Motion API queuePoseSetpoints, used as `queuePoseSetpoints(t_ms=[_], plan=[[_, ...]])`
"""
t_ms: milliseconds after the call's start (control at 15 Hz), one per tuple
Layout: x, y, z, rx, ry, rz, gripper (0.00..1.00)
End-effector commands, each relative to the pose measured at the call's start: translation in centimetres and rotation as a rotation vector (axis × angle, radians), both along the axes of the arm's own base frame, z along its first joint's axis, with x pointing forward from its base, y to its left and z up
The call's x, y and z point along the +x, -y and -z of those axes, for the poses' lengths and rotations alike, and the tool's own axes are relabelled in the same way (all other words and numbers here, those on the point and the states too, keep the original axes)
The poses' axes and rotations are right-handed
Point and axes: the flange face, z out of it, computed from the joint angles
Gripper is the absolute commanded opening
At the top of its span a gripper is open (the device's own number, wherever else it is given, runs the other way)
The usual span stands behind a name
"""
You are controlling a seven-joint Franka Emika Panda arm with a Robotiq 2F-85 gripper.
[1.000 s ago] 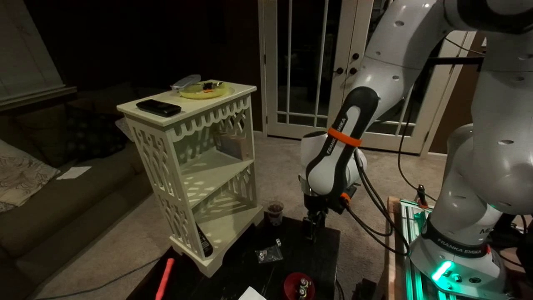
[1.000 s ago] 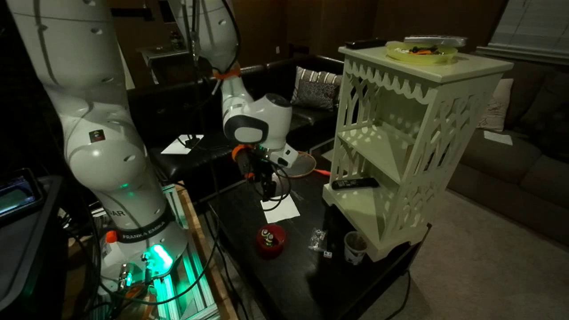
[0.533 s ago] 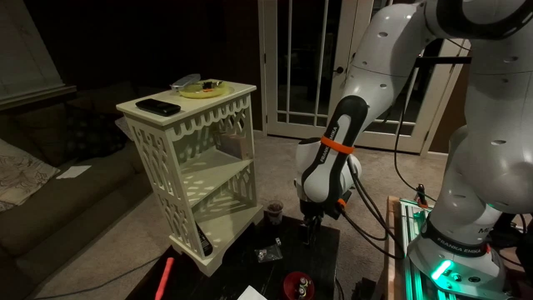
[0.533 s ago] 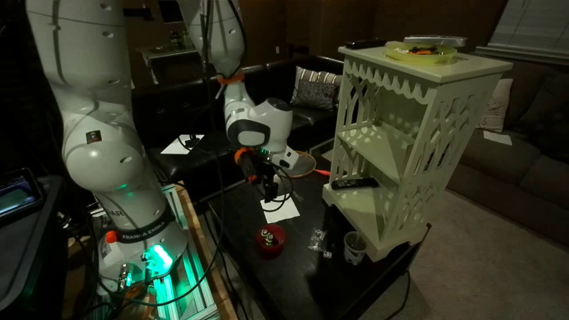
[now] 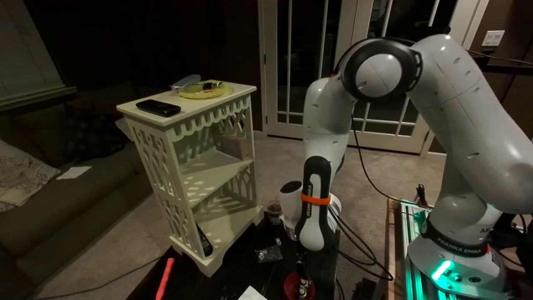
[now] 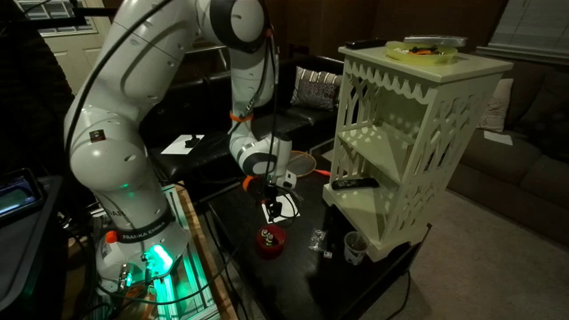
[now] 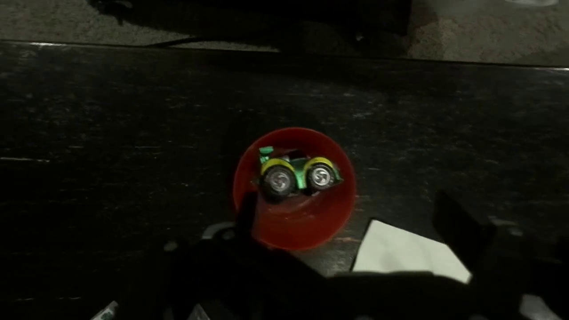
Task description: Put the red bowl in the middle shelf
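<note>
Lying in red bowl (image 7: 302, 226): toy car (image 7: 300, 175)

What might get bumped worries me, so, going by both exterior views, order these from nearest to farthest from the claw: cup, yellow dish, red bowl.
1. Red bowl: on the table, holding a toy car.
2. Cup: on the table, beside the stand.
3. Yellow dish: up on the stand's top.

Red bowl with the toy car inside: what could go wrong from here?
The toy car might tumble out if the red bowl tips. In the wrist view, the open gripper looks off-centre from the bowl, so closing lower down could shove it. Later, the bowl could hit the scalloped trim above the middle shelf.
</note>
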Motion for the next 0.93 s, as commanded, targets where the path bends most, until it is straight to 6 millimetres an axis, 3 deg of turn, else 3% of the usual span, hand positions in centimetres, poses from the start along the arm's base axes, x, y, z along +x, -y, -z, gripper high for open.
queuePoseSetpoints(t_ms=[0, 133, 200, 333, 467, 867], plan=[[2.6, -0.4, 7.5, -0.144, 0.022, -0.175, 1.00], [3.5, -1.2, 10.9, -0.182, 0.033, -0.199, 1.00], [2.4, -0.1, 7.1, -0.141, 0.013, -0.161, 1.00], [2.2, -0.8, 8.9, -0.153, 0.006, -0.170, 1.00], [2.4, -0.4, 8.4, -0.150, 0.009, -0.161, 1.00], [5.3, -1.3, 11.4, -0.053, 0.118, -0.189, 1.00]])
